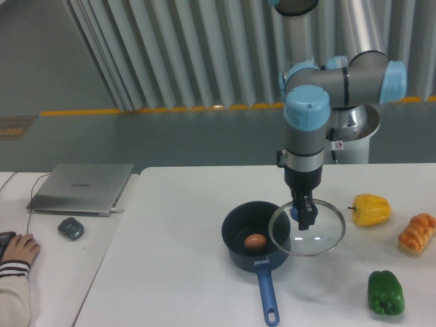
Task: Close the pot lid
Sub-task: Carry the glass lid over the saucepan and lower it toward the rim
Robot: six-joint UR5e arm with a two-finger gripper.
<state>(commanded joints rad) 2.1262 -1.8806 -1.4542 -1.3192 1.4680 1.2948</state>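
The dark pot (255, 235) stands on the white table with its blue handle (267, 293) pointing toward the front. A brown egg (255, 240) lies inside it. The glass lid (308, 229) with a metal rim hangs roughly level just right of the pot, its left edge overlapping the pot's right rim. My gripper (304, 214) comes straight down from above and is shut on the lid's small blue knob, which is mostly hidden by the fingers.
A yellow pepper (370, 209), a croissant-like bread (417, 233) and a green pepper (385, 292) lie at the right. A closed laptop (83, 188), a mouse (71, 228) and a person's hand (17, 251) are at the left.
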